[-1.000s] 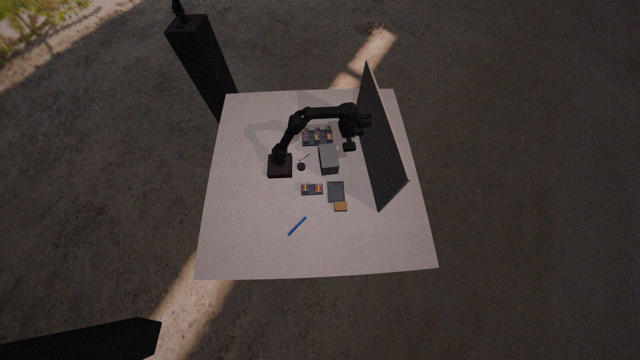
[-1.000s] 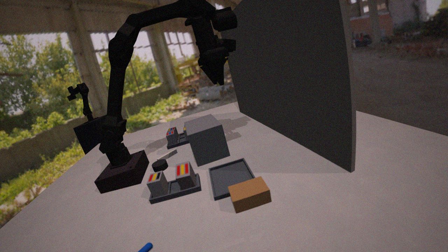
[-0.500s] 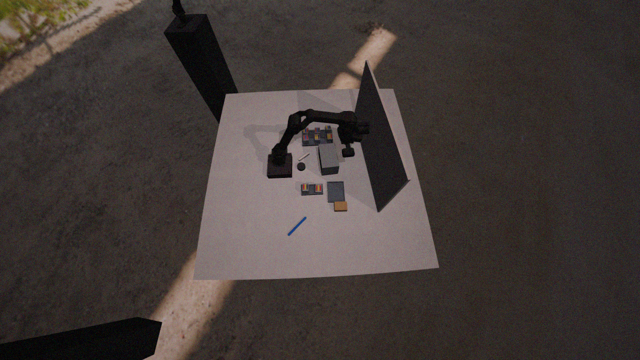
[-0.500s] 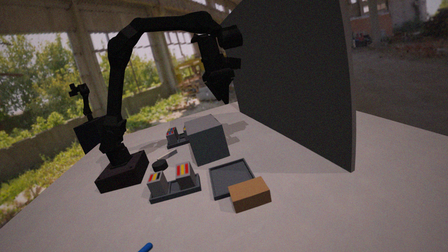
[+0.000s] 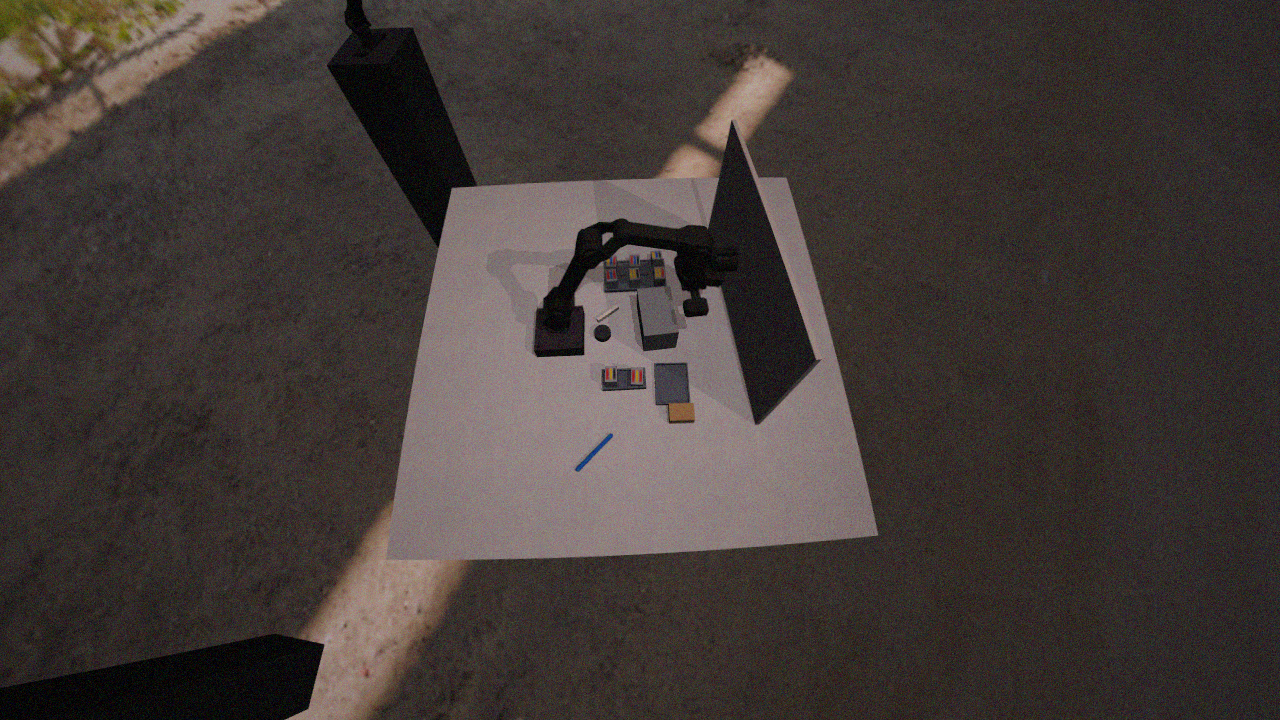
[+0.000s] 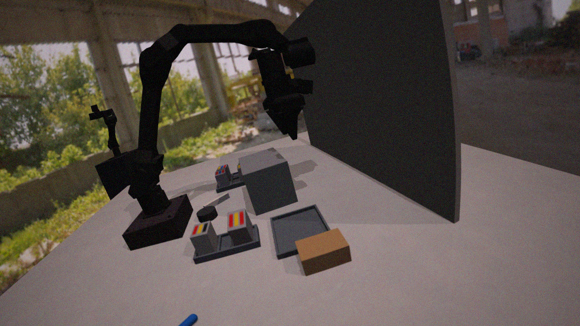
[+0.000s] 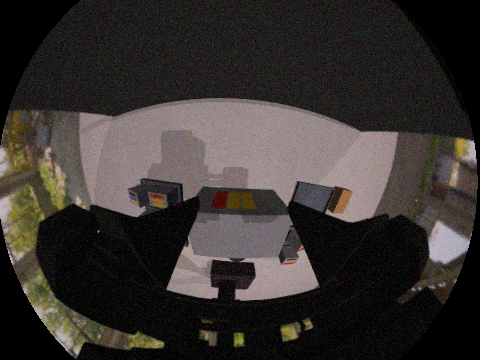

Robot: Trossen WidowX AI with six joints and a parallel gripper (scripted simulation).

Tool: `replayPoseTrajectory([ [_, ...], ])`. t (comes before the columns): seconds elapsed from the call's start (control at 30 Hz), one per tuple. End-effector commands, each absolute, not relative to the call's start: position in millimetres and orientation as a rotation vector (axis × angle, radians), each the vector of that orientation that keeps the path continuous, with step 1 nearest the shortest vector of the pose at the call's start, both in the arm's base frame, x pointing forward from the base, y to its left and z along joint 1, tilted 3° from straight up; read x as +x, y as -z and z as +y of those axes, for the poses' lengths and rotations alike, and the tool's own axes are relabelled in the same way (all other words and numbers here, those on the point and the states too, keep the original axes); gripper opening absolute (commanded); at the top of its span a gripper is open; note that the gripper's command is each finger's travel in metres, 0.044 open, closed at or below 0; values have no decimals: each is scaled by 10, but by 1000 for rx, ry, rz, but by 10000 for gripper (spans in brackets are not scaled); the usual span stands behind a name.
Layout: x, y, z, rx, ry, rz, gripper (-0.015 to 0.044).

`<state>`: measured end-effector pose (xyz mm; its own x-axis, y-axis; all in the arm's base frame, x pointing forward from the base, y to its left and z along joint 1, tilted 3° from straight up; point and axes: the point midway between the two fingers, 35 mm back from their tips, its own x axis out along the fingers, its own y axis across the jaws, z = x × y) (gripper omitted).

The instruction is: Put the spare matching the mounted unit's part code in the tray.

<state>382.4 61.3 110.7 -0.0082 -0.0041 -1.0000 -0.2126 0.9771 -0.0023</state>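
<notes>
- A blue pen-like stick (image 5: 593,452) lies nearest the front edge of the pale square table top (image 5: 501,501), at about seven o'clock from the table's middle.
- A tan cardboard-coloured block (image 6: 322,250) sits just past it, touching the near rim of the flat dark-grey tray (image 6: 299,228), which holds nothing.
- At nine o'clock of the tray stands a dark two-slot holder (image 6: 225,243) with two grey spare blocks: the left spare (image 6: 203,237) shows red and yellow stripes on top, the right spare (image 6: 239,225) red, yellow, red.
- A small black round puck (image 6: 206,213) and a thin pale stick (image 5: 606,313) lie between that holder and the black square arm base (image 6: 158,227).
- The plain grey cube of the mounted unit (image 6: 268,184) stands at twelve o'clock of the tray; in the wrist view its back face carries a red, yellow, yellow stripe code (image 7: 234,200).
- Beyond the cube, a second dark holder (image 5: 633,274) carries three more striped spares; their colours are too small to read surely.
- The black parallel-jaw gripper (image 6: 292,131) hangs in the air at one o'clock of the cube, between it and the tall dark-grey upright panel (image 6: 385,105), fingers spread wide with nothing between them, touching nothing.
</notes>
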Motion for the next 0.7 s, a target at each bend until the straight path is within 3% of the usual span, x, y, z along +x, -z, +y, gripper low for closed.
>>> replayPoseTrajectory([
  [0.0, 3819, -1094, 623, -169, -174, 1575, 440],
  [0.4, 3187, -1168, 1818, -1072, -1109, 1284, 440],
  [0.67, 2964, -1184, 2072, -1293, -1339, 1137, 440],
])
